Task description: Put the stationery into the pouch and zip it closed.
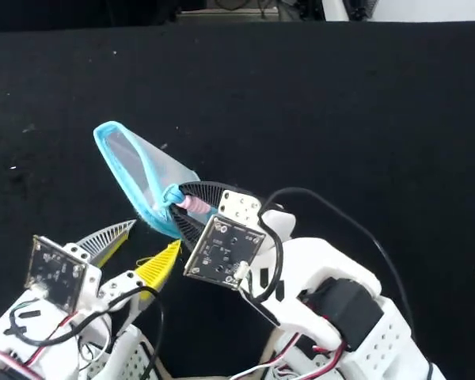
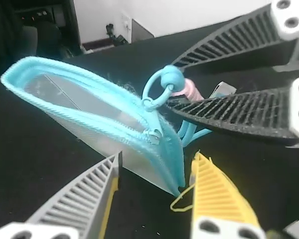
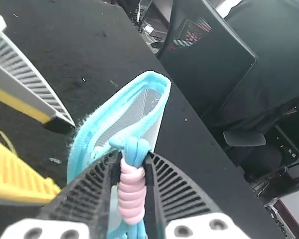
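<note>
Now the right gripper (image 3: 132,155) pinches the pull cord (image 3: 132,194) at the near end of the pouch (image 1: 138,170), which is held up above the table (image 1: 340,119), while the left gripper (image 1: 154,234), spread wide and empty, brackets that same corner.

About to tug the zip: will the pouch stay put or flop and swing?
Probably floppy: the pouch is thin see-through mesh. Likely light, so it may swing if the right gripper pulls the cord; the open left gripper isn't pinning it.
</note>
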Available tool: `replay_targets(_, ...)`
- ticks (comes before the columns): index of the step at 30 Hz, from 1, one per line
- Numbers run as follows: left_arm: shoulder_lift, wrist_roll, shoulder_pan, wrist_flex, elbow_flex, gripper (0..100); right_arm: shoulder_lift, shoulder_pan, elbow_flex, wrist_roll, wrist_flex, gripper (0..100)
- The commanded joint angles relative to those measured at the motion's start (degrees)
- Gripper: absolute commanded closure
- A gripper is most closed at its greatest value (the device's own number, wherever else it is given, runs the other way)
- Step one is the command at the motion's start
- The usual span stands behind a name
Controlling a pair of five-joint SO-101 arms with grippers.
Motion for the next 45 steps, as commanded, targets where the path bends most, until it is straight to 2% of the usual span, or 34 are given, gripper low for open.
replay_targets(1,0.44,-0.26,0.22,-5.71,6.64,76,0.40,0.79,-0.48,0.18,-1.41,98.8)
replay_targets(4,0.35,-0.35,0.13,-9.41,10.68,76,0.04,0.97,-0.48,0.26,-1.23,98.8)
replay_targets(8,0.35,-0.44,-0.31,-9.49,11.47,76,0.04,1.14,-2.15,0.35,-0.88,98.8)
replay_targets(11,0.35,-1.05,-4.53,-9.49,11.30,76,0.04,1.14,-4.00,0.18,-0.88,98.8)
replay_targets(16,0.35,-7.91,-12.88,-9.93,11.56,76,0.48,1.05,-4.09,0.18,-0.88,98.8)
replay_targets(22,0.35,-8.88,-14.29,-9.93,11.12,76,0.48,1.05,-3.65,0.18,-1.32,98.8)
replay_targets(30,0.26,-8.79,-13.85,-9.32,10.51,77,0.48,0.88,-3.47,0.18,-0.97,98.8)
replay_targets(40,-4.48,-8.35,-13.58,-4.22,5.49,76,0.48,0.79,-3.47,0.18,-1.41,98.8)
replay_targets(43,-4.40,-8.18,-7.87,-4.13,5.76,76,0.48,0.79,-3.47,0.18,-1.41,98.8)
replay_targets(45,-4.40,-4.92,-2.59,-4.13,5.41,76,0.48,0.79,-3.47,0.18,-1.41,98.8)
